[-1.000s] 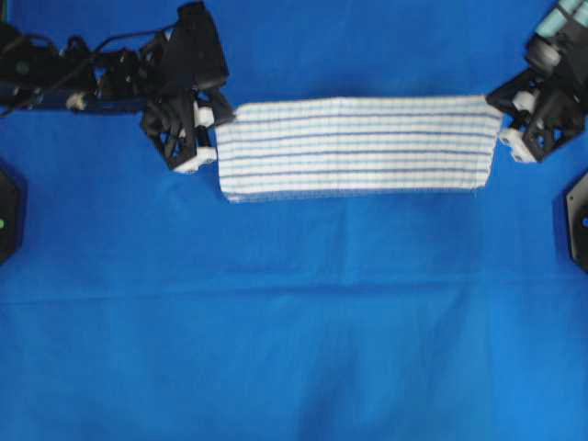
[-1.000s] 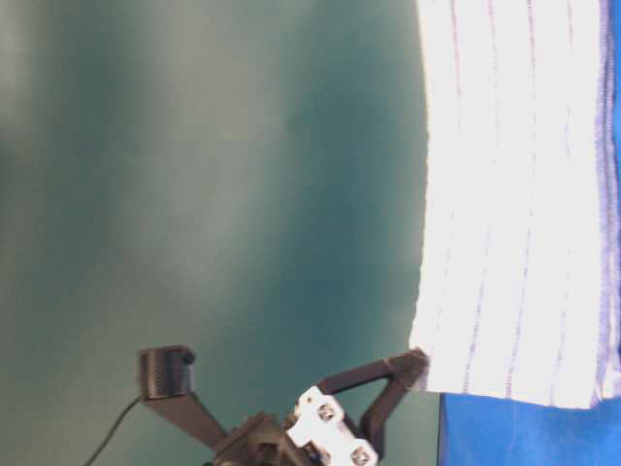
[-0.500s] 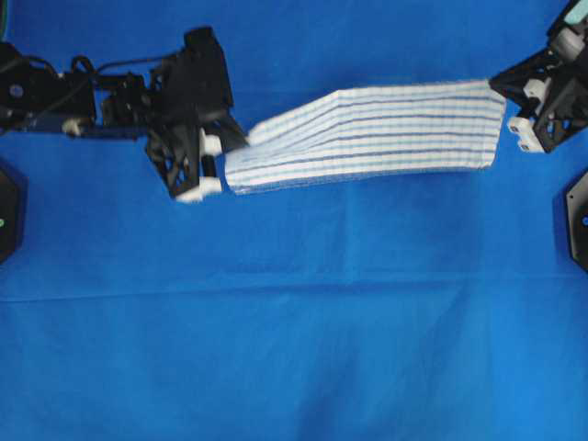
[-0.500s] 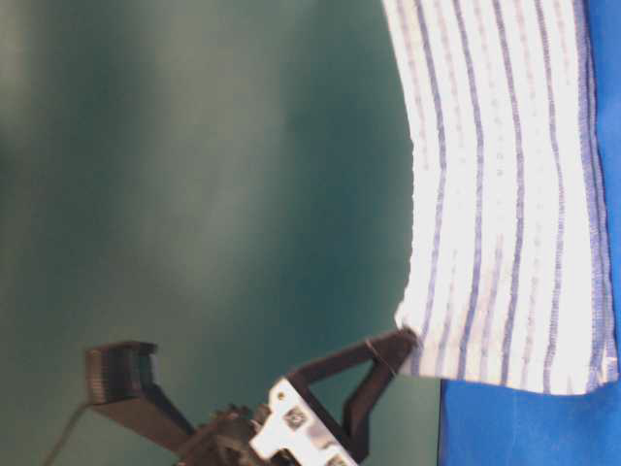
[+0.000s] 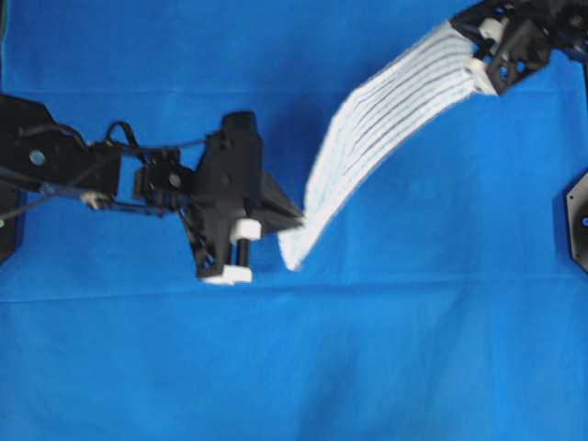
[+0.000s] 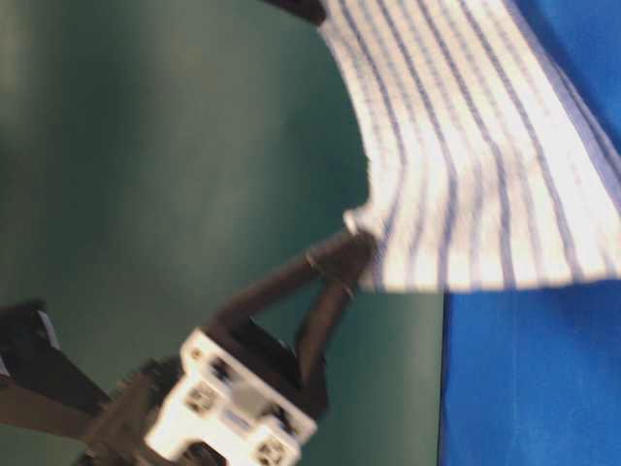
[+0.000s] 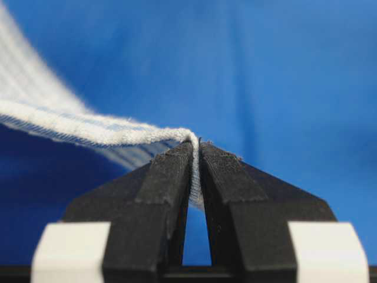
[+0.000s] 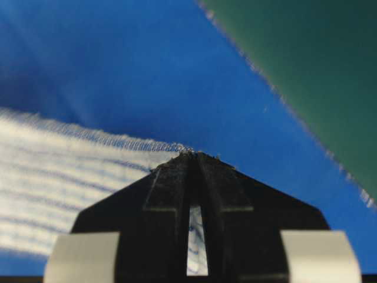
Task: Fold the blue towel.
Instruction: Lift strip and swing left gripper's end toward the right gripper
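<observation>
White woven blue towel [image 5: 386,129] with thin dark- and light-blue stripes is hanging in the air as a long band above the plain solid-blue sheet [image 5: 294,367] that is covering the tabletop, running from about 6 o'clock of centre-frame up toward 1 o'clock in the overhead view. Left hand [image 5: 292,219] is pinching the band's lower end, fingers clenched on the cloth. Right hand [image 5: 476,41] is pinching the upper end at the top edge of frame, also clenched on the cloth.

Around: a black fixture [image 5: 577,220] is sitting at the 3 o'clock edge of the overhead view, well apart from the towel. Black cables [image 5: 119,138] are trailing along the left arm. Nothing is lying between the two hands except the stretched towel itself.

Views differing: the left wrist view is showing the black fingers [image 7: 171,177] shut tight with the towel's folded edge [image 7: 106,132] coming out toward 10 o'clock. The right wrist view is showing closed fingers [image 8: 171,183] with a sliver of cloth between them, the towel [image 8: 65,177] spreading toward 9 o'clock, plus the sheet's frayed edge and a dark green surface [image 8: 318,71] at 2 o'clock. The table-level view is showing the stripes clearly [image 6: 466,165], black fingertips of one hand gripping a corner and of the other at the towel by the top edge, green background [image 6: 146,146] behind; which hand is which I cannot tell.
</observation>
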Available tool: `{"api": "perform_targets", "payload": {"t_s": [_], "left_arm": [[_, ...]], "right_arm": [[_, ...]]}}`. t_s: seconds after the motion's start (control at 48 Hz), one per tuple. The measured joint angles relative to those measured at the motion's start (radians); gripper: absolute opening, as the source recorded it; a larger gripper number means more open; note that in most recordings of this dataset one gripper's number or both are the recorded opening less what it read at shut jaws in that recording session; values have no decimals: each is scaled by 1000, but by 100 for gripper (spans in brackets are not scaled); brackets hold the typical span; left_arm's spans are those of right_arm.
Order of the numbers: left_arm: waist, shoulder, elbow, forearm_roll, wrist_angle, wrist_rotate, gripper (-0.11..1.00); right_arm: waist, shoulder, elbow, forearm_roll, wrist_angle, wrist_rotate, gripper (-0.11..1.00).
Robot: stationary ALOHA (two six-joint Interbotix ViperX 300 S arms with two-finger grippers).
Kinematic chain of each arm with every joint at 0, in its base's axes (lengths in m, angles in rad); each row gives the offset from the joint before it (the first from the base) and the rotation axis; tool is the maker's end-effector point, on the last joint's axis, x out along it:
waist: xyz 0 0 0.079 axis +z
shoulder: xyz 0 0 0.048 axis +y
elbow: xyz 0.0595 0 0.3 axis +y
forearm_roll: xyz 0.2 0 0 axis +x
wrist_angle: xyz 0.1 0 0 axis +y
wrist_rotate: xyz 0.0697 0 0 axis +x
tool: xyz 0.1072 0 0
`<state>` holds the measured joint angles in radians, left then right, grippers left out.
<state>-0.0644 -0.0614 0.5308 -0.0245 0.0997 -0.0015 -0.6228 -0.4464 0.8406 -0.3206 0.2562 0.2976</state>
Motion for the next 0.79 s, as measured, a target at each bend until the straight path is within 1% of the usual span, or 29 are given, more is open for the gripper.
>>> {"api": "perform_targets", "payload": {"t_s": [0.167, 0.271, 0.396, 0.583, 0.791], "left_arm": [[-41, 60, -72, 0, -12, 0, 3], [-48, 91, -110, 0, -15, -2, 3], [-49, 120, -146, 0, -18, -2, 3], [-48, 193, -212, 0, -60, -2, 3], [-34, 327, -342, -2, -98, 6, 3]], "right_arm": [[-20, 114, -92, -20, -21, -2, 5], [-18, 175, -147, -28, -29, -2, 5], [-20, 215, -186, -31, -34, -2, 5], [-18, 218, -192, -35, -34, -2, 5], [-35, 161, -135, -43, -14, -2, 5]]}}
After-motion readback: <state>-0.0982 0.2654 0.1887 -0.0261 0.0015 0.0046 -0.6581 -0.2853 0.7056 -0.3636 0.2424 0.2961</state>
